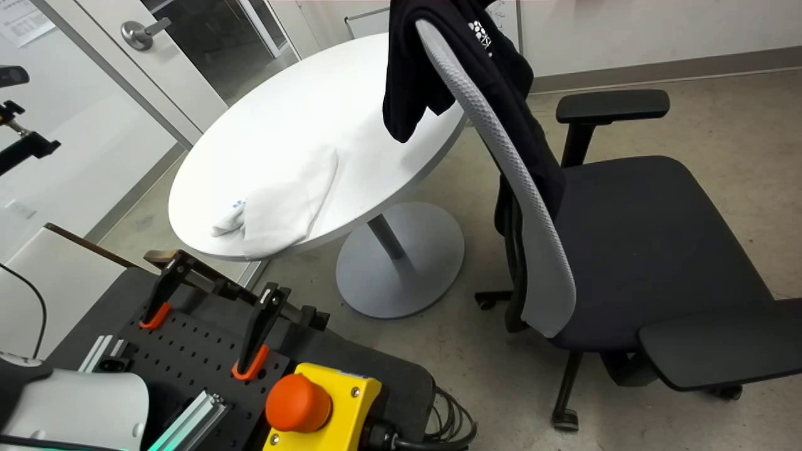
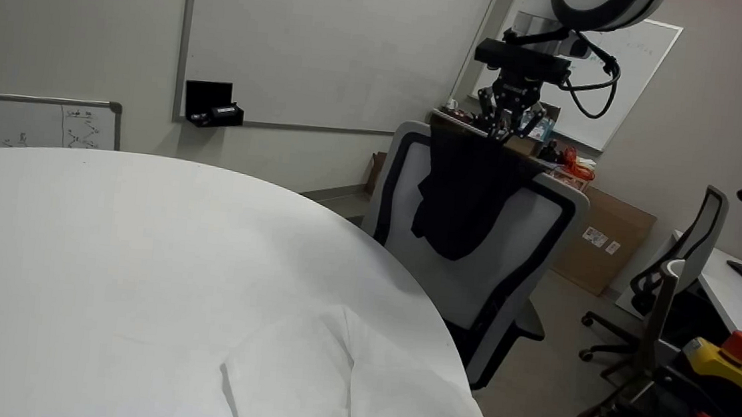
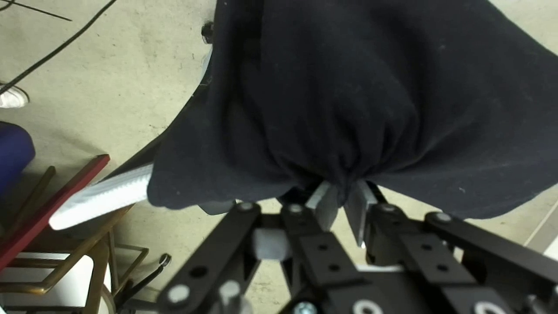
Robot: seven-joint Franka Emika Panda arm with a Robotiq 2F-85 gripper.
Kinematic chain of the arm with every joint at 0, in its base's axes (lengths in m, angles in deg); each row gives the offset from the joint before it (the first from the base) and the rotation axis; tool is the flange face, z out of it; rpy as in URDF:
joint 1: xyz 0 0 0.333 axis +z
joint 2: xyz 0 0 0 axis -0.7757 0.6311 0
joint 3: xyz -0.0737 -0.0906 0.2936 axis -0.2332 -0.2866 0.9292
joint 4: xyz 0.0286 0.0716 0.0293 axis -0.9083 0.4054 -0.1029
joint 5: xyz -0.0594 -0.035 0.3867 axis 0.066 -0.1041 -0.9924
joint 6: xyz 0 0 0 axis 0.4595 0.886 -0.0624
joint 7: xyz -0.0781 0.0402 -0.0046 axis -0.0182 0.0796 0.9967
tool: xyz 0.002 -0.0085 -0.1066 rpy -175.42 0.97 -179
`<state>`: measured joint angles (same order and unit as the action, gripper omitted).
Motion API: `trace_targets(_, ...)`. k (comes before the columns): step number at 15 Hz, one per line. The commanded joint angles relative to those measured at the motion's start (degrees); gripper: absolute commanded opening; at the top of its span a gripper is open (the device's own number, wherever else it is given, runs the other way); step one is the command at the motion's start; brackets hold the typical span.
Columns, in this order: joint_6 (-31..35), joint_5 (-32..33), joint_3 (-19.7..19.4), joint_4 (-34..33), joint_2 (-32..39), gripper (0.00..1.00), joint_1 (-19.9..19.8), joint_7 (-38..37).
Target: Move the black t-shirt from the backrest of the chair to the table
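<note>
The black t-shirt (image 1: 410,75) hangs over the backrest of the grey chair (image 1: 545,275), with cloth on both sides of it. It also hangs there in an exterior view (image 2: 463,196). In the wrist view the t-shirt (image 3: 348,87) fills the upper part, its cloth gathered in folds between the fingertips. My gripper (image 3: 342,196) is shut on this pinched cloth. In an exterior view the gripper (image 2: 500,134) points down at the top of the backrest. The round white table (image 2: 139,249) stands beside the chair; it shows in an exterior view too (image 1: 282,119).
A white cloth (image 1: 288,207) lies near the table's edge; it also shows in an exterior view (image 2: 342,381). The chair's armrest (image 1: 614,105) sticks out beside the backrest. A yellow box with a red button (image 1: 326,401) and black clamps (image 1: 260,326) are on the robot's stand.
</note>
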<state>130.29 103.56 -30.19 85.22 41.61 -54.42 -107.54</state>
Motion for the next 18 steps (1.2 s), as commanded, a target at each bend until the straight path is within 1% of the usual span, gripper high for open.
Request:
trace_targets(1, -1.34, -4.48, 0.83, -1.07, -1.55, 0.03, -0.88, 1.50)
trace_targets(6, -0.42, -12.74, 2.13, -1.00, -7.11, 0.03, -2.05, 4.49)
trace_targets(9, -0.11, -16.87, 3.53, -0.40, -11.72, 0.03, -2.07, 8.02)
trace_targets(14, 0.24, -23.73, 6.58, 0.08, -18.94, 0.03, -1.34, 15.11)
trace_targets(18, -0.08, -28.29, 9.23, 0.09, -22.84, 0.03, -0.09, 20.19)
